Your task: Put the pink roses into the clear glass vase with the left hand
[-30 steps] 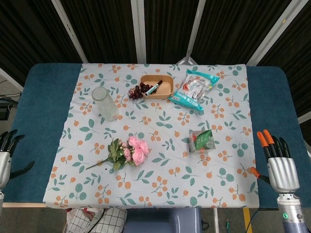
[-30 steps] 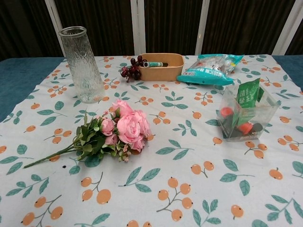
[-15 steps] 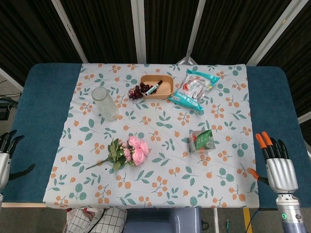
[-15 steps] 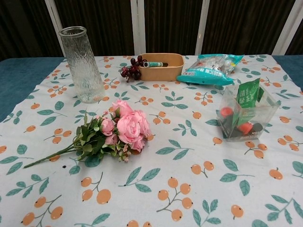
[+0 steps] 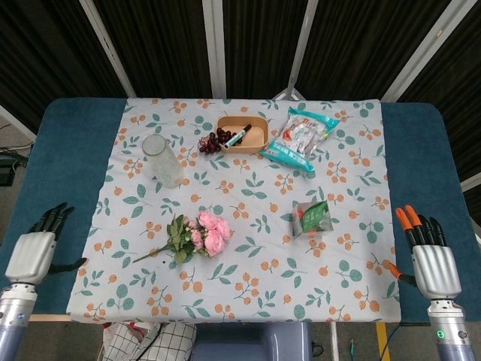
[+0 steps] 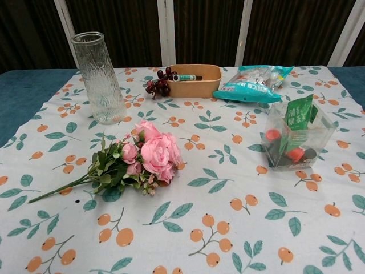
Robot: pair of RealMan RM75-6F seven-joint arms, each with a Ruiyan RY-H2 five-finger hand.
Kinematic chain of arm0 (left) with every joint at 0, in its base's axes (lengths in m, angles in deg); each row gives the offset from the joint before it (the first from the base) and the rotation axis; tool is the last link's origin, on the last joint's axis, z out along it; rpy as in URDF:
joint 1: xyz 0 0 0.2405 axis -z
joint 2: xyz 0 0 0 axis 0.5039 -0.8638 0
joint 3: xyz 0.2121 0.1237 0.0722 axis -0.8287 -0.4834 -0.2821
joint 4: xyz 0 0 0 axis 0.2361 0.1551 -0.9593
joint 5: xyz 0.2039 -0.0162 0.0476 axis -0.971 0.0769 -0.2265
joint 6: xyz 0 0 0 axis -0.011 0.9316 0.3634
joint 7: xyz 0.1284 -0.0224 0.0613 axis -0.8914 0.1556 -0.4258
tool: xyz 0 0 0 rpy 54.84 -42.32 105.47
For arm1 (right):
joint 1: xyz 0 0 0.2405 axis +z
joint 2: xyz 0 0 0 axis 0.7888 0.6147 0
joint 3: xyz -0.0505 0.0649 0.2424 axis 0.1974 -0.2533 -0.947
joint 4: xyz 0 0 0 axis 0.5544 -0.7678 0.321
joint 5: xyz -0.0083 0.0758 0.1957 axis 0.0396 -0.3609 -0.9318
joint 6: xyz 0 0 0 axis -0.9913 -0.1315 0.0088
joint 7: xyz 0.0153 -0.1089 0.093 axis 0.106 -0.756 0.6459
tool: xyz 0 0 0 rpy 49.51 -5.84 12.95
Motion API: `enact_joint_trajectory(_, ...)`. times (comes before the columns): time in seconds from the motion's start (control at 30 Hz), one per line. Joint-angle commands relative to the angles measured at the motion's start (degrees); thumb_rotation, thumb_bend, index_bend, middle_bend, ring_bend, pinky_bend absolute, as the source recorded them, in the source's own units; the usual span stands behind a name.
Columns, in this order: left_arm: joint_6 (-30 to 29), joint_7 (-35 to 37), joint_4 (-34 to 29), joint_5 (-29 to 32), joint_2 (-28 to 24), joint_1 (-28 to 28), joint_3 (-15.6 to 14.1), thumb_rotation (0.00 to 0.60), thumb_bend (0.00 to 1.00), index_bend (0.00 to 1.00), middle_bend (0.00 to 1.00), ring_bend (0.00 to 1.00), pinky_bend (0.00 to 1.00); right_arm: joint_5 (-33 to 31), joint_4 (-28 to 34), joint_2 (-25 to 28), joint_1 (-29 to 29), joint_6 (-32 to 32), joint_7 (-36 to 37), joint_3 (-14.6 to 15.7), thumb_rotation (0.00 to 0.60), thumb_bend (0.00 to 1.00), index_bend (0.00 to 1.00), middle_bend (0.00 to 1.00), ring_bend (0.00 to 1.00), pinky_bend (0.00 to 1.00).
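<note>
Your left hand (image 5: 31, 254) has come further into the head view than half a second ago: it now sits over the blue table (image 5: 68, 162) just off the left edge of the patterned cloth (image 5: 248, 188), fingers apart and holding nothing. Your right hand (image 5: 432, 263) has barely shifted near the cloth's right edge, also spread and empty. The pink roses (image 5: 208, 232) lie where they were, flat on the cloth with stems pointing toward your left hand. The clear glass vase (image 5: 161, 159) stands upright beyond them, well apart, unmoved.
</note>
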Motion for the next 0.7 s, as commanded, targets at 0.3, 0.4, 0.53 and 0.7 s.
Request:
enact_joint_trajectory(0.3,5.76,-17.80,-3.33,13.19,16.05,10.90,4.97,0.600,0.04,0.10,0.02,0.06,0.22,0.80,-0.01,0.19,0.33,-0.65,-0.14,0.59,0.600,0.20,0.00,0.00,0.04,0.02)
enact_joint_trajectory(0.4,5.11,-20.53,-2.60,15.80,20.36,12.60,6.03,0.600,0.03,0.10,0.02,0.06,0.22,0.98,0.00,0.36,0.29,-0.54,0.31,0.64,0.600,0.20,0.00,0.00,0.04,0.02)
enact_joint_trajectory(0.53,4.19,-23.22,-1.43,17.85,25.31,14.88,7.39,0.600,0.03,0.09,0.02,0.06,0.22,0.75,-0.07,0.64,0.17,-0.23,1.04,0.39,0.600,0.20,0.00,0.00,0.04,0.01)
enact_joint_trajectory(0.7,2.54,-26.84,-0.13,19.84,29.87,16.89,7.95,0.600,0.03,0.09,0.03,0.06,0.22,0.56,-0.24,0.99,0.01,0.06,2.10,0.20,0.600,0.20,0.00,0.00,0.04,0.01)
